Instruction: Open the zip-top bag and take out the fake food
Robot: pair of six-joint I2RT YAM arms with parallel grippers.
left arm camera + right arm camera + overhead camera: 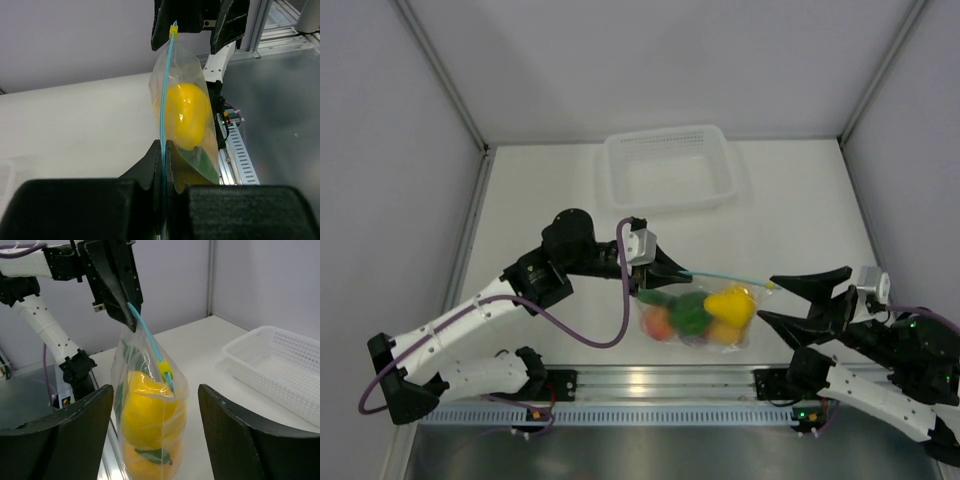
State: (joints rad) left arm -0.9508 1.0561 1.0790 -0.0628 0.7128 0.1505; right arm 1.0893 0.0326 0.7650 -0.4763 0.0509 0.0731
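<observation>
The zip-top bag (705, 322) hangs from its light blue zip strip (720, 277), which stretches level. My left gripper (672, 272) is shut on the strip's left end, and the strip shows pinched between its fingers (164, 145). The strip's far end carries a yellow slider (166, 371). My right gripper (770, 300) is open, one finger on each side of that end without touching it (155, 390). The fake food lies inside the bag: a yellow pepper (730, 305), a green pepper (690, 312) and an orange fruit (658, 322).
A white mesh basket (616, 170) stands at the back middle of the table, and its rim (260, 332) shows to the right in the right wrist view. An aluminium rail (650, 382) runs along the near edge between the arm bases.
</observation>
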